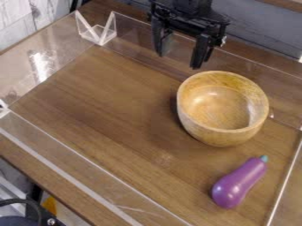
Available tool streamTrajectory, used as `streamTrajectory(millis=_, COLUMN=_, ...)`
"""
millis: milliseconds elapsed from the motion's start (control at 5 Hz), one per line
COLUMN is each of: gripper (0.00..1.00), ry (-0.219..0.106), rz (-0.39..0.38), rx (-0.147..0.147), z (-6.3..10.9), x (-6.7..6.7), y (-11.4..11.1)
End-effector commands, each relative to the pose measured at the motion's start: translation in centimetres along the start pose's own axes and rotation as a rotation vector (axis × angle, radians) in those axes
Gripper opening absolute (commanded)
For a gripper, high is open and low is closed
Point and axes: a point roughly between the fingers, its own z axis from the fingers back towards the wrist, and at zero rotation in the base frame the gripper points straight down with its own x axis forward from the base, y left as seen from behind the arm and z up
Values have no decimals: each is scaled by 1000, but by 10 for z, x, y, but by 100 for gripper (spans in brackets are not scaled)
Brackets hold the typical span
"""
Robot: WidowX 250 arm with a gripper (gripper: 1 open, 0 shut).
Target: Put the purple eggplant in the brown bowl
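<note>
The gripper (182, 44) is shown at the top, its jaws parted wide and nothing held between them. Beyond it, the brown bowl (223, 108) is seen upright on the wooden tabletop (101, 101), whose edges are bordered by clear strips. Farther from the gripper, past the bowl, the purple eggplant (238, 184) is laid on its side. Its long axis is slanted; its teal stem tip is directed toward the upper right of the view, its bulbous end toward the lower left. A clear bracket (97, 29) is located left of the gripper in the view.
</note>
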Motion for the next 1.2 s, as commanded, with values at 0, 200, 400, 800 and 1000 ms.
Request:
streamTrajectory(millis=0, gripper=100, ry=16, rz=0, rx=-2, z=-6, x=-2, y=-1)
streamTrajectory(millis=200, gripper=100, ry=33, rz=0, rx=-5, z=-11, x=-4, y=-3)
streamTrajectory(millis=400, gripper=100, ry=49, rz=-6, rx=-7, z=-16, x=-6, y=-6)
streamTrajectory(millis=800, gripper=100, ry=70, rz=-24, rx=-9, z=-22, x=-14, y=-19)
streamTrajectory(millis=1000, gripper=100, ry=69, rz=-45, rx=-9, z=-21, x=-22, y=-33)
